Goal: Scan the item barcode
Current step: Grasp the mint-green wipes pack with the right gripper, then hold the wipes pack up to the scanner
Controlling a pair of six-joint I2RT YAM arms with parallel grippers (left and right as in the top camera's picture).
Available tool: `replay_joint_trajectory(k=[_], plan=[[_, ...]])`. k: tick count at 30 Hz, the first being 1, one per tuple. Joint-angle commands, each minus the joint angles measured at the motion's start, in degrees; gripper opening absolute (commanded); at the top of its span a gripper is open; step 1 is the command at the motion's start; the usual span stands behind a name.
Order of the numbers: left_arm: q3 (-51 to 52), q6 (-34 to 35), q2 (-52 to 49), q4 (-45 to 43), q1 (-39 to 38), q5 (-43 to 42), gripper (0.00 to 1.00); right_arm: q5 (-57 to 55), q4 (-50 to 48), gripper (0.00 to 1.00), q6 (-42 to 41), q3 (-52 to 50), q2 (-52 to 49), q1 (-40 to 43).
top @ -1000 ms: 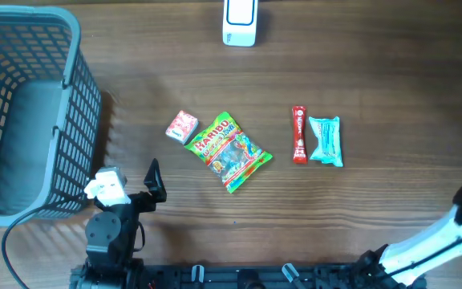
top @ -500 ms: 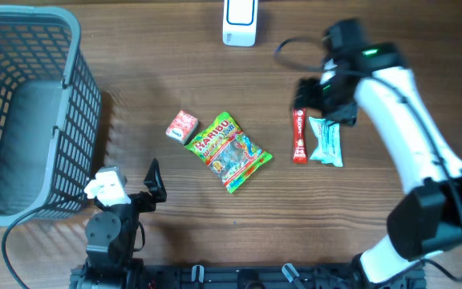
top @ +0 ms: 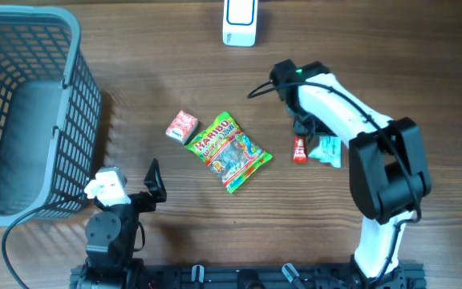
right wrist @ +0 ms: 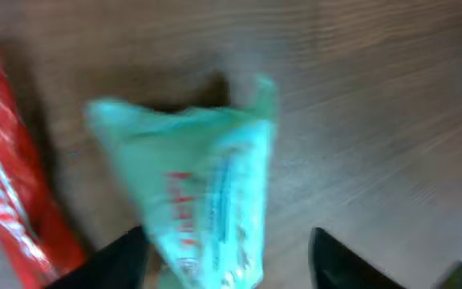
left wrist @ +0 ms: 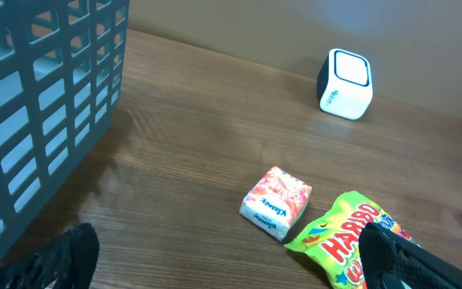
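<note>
A teal snack packet (top: pixel 328 151) lies on the wooden table beside a red stick pack (top: pixel 299 150). My right gripper (top: pixel 310 128) is down over their far ends. In the right wrist view the teal packet (right wrist: pixel 191 185) fills the gap of the right gripper (right wrist: pixel 227 261). The jaws stand open around it, with the left finger at its edge and bare wood between it and the right finger. The white barcode scanner (top: pixel 240 20) stands at the table's far edge. My left gripper (top: pixel 152 181) rests open and empty near the front.
A grey mesh basket (top: pixel 70 96) fills the left side. A Haribo bag (top: pixel 231 150) and a small pink-and-white packet (top: pixel 181 126) lie mid-table, both also in the left wrist view: the bag (left wrist: pixel 351 237) and the packet (left wrist: pixel 277 202).
My right arm swung in from the right edge and dropped onto the teal packet and red stick. Its jaws have narrowed around the packet. The left arm is still.
</note>
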State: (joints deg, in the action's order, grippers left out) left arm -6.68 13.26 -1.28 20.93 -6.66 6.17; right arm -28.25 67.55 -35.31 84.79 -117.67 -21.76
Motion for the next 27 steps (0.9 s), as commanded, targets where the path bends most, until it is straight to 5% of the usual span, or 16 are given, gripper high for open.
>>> replay_joint_trajectory(k=[1,9,10,12,14,19,21,23,24,25,27], plan=[[0.3,0.7,0.2,-0.2,-0.2,0.3,1.0,5.1,-0.8,0.62,2.2,-0.2,-1.3,0.8],[0.3,0.7,0.2,-0.2,-0.2,0.3,1.0,6.0,-6.4,0.81,-8.2,-11.3,-1.3,0.6],[0.3,0.7,0.2,-0.2,-0.2,0.3,1.0,6.2,-8.1,0.78,-8.4,-12.0,-1.3,0.9],[0.3,0.7,0.2,-0.2,-0.2,0.3,1.0,7.3,-11.3,0.56,-8.7,-12.1,-1.3,1.2],[0.3,0.7,0.2,-0.2,-0.2,0.3,1.0,6.5,-12.2,0.51,-9.8,-12.1,-1.3,1.2],[0.3,0.7,0.2,-0.2,-0.2,0.3,1.0,2.4,-14.4,0.8,-9.7,-12.0,-1.3,1.4],[0.3,0.7,0.2,-0.2,-0.2,0.3,1.0,2.6,-15.0,0.79,-9.8,-12.0,-1.3,1.8],[0.3,0.7,0.2,-0.2,-0.2,0.3,1.0,5.1,-15.9,0.49,-11.1,-12.1,-1.3,3.0],[0.3,0.7,0.2,-0.2,-0.2,0.3,1.0,6.6,-16.1,0.22,-11.9,-12.2,-1.4,3.4],[0.3,0.7,0.2,-0.2,-0.2,0.3,1.0,9.0,-17.0,0.08,-13.1,-12.7,-1.4,4.0],[0.3,0.7,0.2,-0.2,-0.2,0.3,1.0,16.3,-17.6,0.04,-12.6,-12.6,-1.4,4.8]])
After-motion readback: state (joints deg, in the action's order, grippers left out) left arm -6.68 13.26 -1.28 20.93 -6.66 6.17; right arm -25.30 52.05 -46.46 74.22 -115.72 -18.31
